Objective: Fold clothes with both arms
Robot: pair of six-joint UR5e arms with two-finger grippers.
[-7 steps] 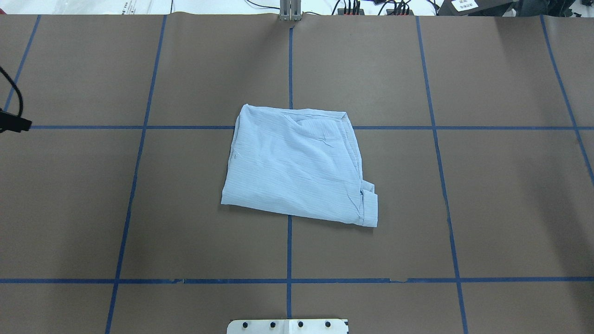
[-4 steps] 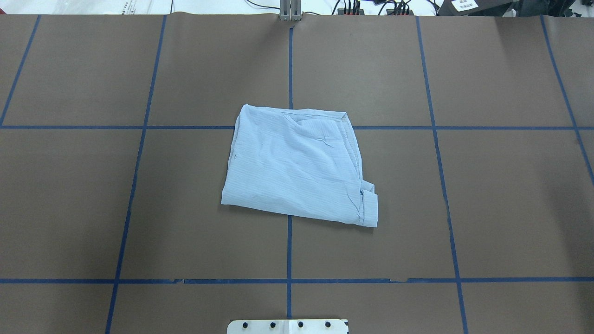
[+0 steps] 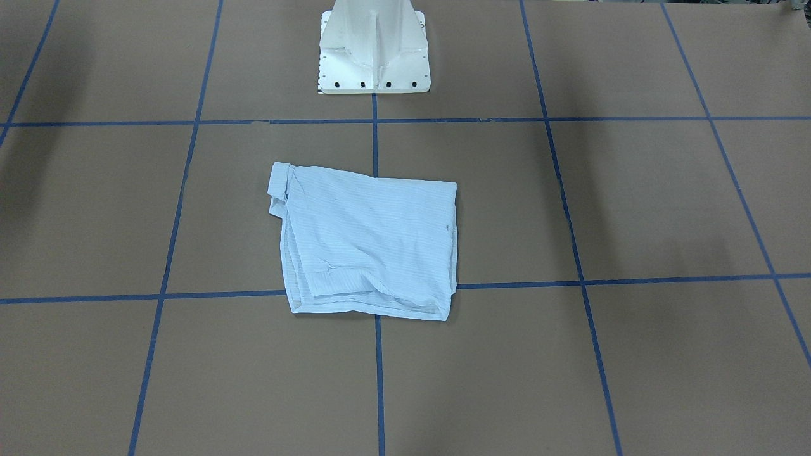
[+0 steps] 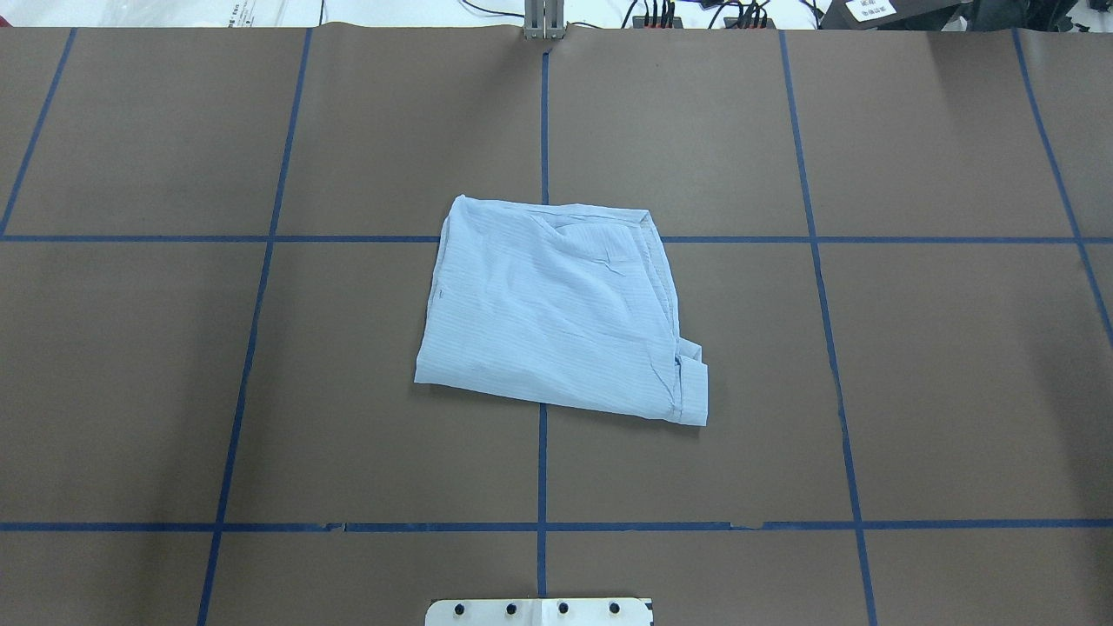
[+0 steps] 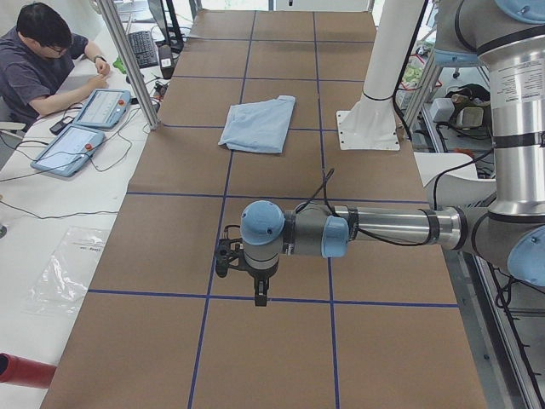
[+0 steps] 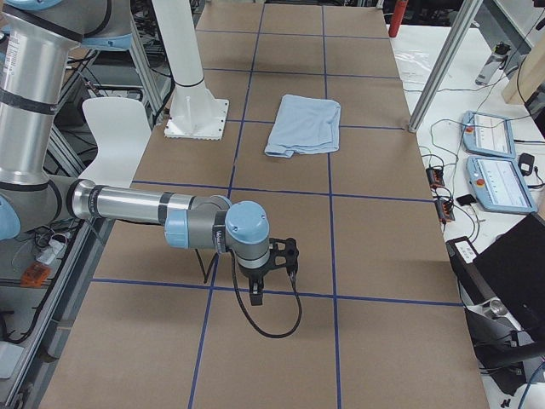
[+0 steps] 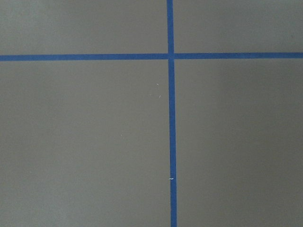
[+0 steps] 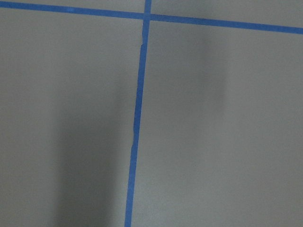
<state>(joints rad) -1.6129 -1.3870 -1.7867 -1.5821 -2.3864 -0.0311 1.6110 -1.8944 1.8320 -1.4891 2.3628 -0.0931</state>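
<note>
You see the shirt (image 4: 556,313) lying folded on the table (image 4: 956,391), the left gripper (image 5: 258,296) and right gripper (image 6: 255,296) well away from it; how their jaws stand, you cannot tell.

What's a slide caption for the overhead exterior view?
Folded light-blue shirt lies flat near the centre of the brown table, straddling a crossing of the blue tape grid.

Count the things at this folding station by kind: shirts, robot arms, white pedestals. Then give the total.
Shirt: 1
Robot arms: 2, the left arm and the right arm
White pedestal: 1
Total: 4
</note>
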